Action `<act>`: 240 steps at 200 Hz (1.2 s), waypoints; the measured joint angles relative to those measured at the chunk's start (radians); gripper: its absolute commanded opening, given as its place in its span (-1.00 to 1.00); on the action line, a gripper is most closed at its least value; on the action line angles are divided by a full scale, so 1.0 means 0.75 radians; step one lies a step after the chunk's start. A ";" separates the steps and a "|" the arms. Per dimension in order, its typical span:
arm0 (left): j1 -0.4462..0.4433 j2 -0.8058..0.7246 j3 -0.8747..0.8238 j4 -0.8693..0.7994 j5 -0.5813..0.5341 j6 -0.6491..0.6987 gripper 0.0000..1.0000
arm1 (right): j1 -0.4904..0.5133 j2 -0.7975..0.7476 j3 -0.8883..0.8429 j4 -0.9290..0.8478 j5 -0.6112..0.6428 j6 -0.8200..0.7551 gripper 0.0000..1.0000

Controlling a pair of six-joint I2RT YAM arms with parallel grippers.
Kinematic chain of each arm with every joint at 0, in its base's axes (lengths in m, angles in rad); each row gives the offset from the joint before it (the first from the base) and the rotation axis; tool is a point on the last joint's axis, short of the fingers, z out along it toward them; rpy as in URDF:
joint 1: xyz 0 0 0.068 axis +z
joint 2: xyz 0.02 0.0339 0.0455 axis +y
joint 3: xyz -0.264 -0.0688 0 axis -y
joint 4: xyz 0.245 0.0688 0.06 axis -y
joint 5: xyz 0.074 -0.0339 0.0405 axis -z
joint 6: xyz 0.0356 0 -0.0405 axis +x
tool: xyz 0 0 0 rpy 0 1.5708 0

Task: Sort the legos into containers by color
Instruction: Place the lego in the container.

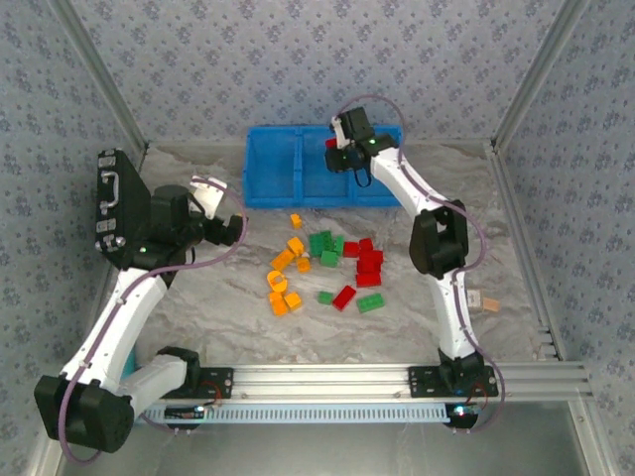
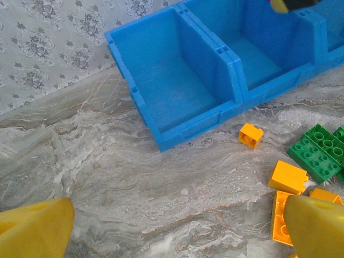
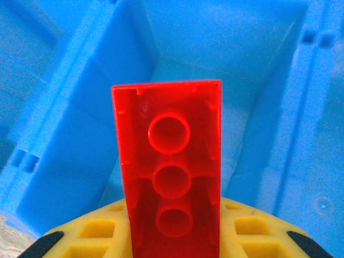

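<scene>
The red brick [image 3: 171, 161] hangs end-down over a compartment of the blue bin [image 1: 270, 198] at the worktop's [image 1: 218, 307] far edge, probably the middle or right one. It is clamped between the right gripper's [image 3: 172, 234] jaws so it should drop clear of the dividers. The loose legos [image 1: 327, 263] lie mid-worktop. The left gripper [image 2: 177, 228], jaws wide apart, hovers beside the orange ones, standing idle.

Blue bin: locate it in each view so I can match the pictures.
Top external: blue bin, far centre, beyond the loose legos.
Left wrist: upper right, beside orange legos.
Right wrist: its walls behind the red lego in the right end effector.
Shared landmark: that red lego, over the bin from above.
</scene>
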 measured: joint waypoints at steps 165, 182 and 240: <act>0.000 -0.001 -0.001 -0.002 -0.017 0.008 1.00 | 0.084 -0.517 -0.606 0.035 -0.031 0.052 0.49; 0.000 -0.001 -0.001 -0.001 -0.021 0.011 1.00 | 0.137 -0.665 -0.772 0.050 -0.032 0.146 0.56; 0.000 0.000 -0.021 0.001 -0.020 0.010 1.00 | 0.317 -0.782 -1.154 0.095 -0.044 0.477 0.61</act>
